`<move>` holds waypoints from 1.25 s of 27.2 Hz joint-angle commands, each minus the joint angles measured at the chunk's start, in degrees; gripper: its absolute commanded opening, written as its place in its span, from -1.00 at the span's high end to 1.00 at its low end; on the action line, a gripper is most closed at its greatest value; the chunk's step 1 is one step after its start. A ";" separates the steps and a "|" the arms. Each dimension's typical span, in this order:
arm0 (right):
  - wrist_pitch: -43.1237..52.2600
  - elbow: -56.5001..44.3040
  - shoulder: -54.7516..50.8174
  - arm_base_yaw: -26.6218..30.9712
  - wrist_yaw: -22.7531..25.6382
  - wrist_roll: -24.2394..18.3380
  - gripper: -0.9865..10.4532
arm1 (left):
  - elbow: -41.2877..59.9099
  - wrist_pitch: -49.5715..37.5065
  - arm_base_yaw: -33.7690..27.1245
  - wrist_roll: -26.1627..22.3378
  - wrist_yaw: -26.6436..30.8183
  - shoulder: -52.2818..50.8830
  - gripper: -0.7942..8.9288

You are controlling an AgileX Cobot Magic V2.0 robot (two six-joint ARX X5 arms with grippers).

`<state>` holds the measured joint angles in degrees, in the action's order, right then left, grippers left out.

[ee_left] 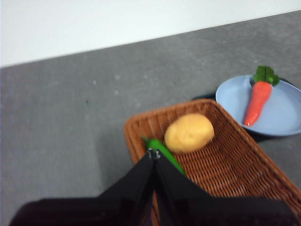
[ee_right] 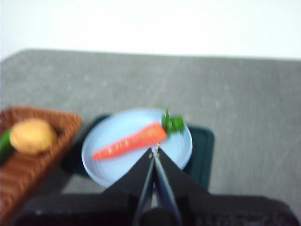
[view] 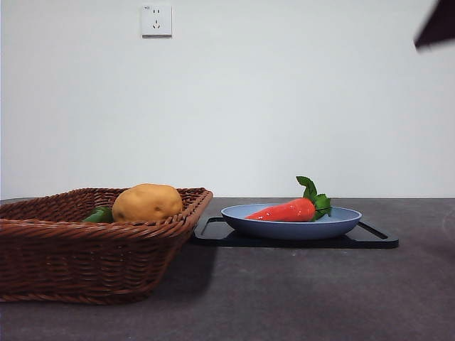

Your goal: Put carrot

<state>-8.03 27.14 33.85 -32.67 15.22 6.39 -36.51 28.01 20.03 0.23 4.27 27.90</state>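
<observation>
— Since the carrot (view: pixel 288 211) lies flat in the blue plate (view: pixel 341 224), leaves toward 3 o'clock in the front view, is anything left?

— Little, by my judgement; placement looks done. Nothing holds it. My right gripper (ee_right: pixel 154 151) moves through the air to the right of the plate, jaws pressed together, empty. My left gripper (ee_left: pixel 154 154) moves high up, short of the basket (view: pixel 43 241), jaws likewise closed.

— And around it?

— Plate sits on a black tray (view: pixel 377 240); potato (view: pixel 147 202) and a green vegetable (view: pixel 99 215) are in the basket at 9 o'clock.

Bare test bench, grey tabletop (view: pixel 298 298), blank white wall (view: pixel 284 92) (one socket (view: pixel 156 20)), lab-like
</observation>
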 commanded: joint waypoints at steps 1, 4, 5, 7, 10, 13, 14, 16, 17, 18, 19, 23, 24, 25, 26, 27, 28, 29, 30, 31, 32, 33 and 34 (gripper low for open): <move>0.85 -1.70 -0.50 -0.28 0.39 2.36 0.82 | 0.42 1.44 0.13 3.89 -0.15 -2.45 0.82; 0.50 -1.70 -0.46 -0.04 0.33 2.73 0.81 | 0.42 1.99 0.13 4.09 0.00 -2.43 0.82; 0.52 -1.70 -0.48 -0.04 0.28 2.73 0.81 | 0.42 1.88 0.13 4.11 -0.04 -2.29 0.82; 0.57 -1.70 -0.48 -0.07 -0.09 2.75 0.81 | 0.42 1.90 0.13 4.11 0.00 -1.81 0.82; 0.55 -1.68 -0.50 0.02 0.35 2.73 0.81 | 0.42 1.84 0.13 4.11 -0.02 -1.64 0.82; 0.55 -1.70 -0.48 0.00 0.28 2.73 0.81 | 0.42 1.81 0.13 4.11 -0.02 -1.46 0.82; 0.57 -1.70 -0.48 0.00 0.26 2.73 0.81 | 0.42 1.75 0.13 4.09 0.00 -1.29 0.82; 0.57 -1.70 -0.48 0.00 0.13 2.73 0.81 | 0.42 1.66 0.13 4.09 0.00 -1.07 0.82; 0.57 -1.70 -0.48 0.00 0.13 2.73 0.81 | 0.42 1.64 0.13 4.09 -0.02 -0.98 0.82; 0.57 -1.70 -0.48 0.00 0.15 2.73 0.81 | 0.42 1.64 0.15 4.11 -0.02 -0.94 0.82; 0.55 -1.70 -0.48 0.00 0.20 2.73 0.81 | 0.48 1.64 0.55 4.11 -0.26 -0.96 0.82; 0.57 -1.68 -0.48 0.00 0.13 2.75 0.81 | 0.50 1.99 0.39 3.82 0.20 -3.74 0.82; 0.55 -1.70 -0.48 0.00 0.11 2.75 0.81 | 0.59 2.01 -0.04 2.47 0.26 -5.16 0.82; 0.55 -1.70 -0.48 0.00 0.11 2.75 0.81 | 0.79 2.08 -0.77 1.60 0.00 -6.69 0.82; 0.55 -1.70 -0.48 0.00 0.13 2.75 0.81 | 1.25 2.01 -1.57 1.27 -0.07 -8.15 0.82; 0.55 -1.70 -0.48 0.02 0.17 2.73 0.81 | 2.05 1.75 -2.71 1.25 -0.02 -9.94 0.82; 0.55 -1.70 -0.50 0.02 0.22 2.75 0.81 | 3.17 1.31 -4.09 1.27 0.00 -11.82 0.82; 0.55 -1.70 -0.50 0.02 0.20 2.75 0.81 | 4.39 0.52 -5.42 1.27 0.04 -13.49 0.82; 0.57 -1.70 -0.48 0.02 0.20 2.73 0.81 | 6.03 -0.72 -6.97 1.27 0.04 -15.23 0.82; 0.55 -1.70 -0.48 0.02 0.20 2.75 0.81 | 7.56 -1.90 -8.24 1.27 0.11 -16.70 0.82; 0.55 -1.70 -0.48 0.00 0.17 2.75 0.81 | 9.68 -3.76 -9.81 1.27 0.11 -18.49 0.82; 0.55 -1.68 -0.48 0.00 0.09 2.75 0.81 | 11.47 -5.25 -11.10 1.27 0.09 -19.89 0.82; 0.55 -1.70 -0.48 -0.02 0.11 2.75 0.81 | 13.73 -7.17 -12.57 1.27 -0.07 -21.42 0.82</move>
<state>-8.05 24.73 33.23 -32.29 15.20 8.38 -23.92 22.70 8.34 2.31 4.29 7.44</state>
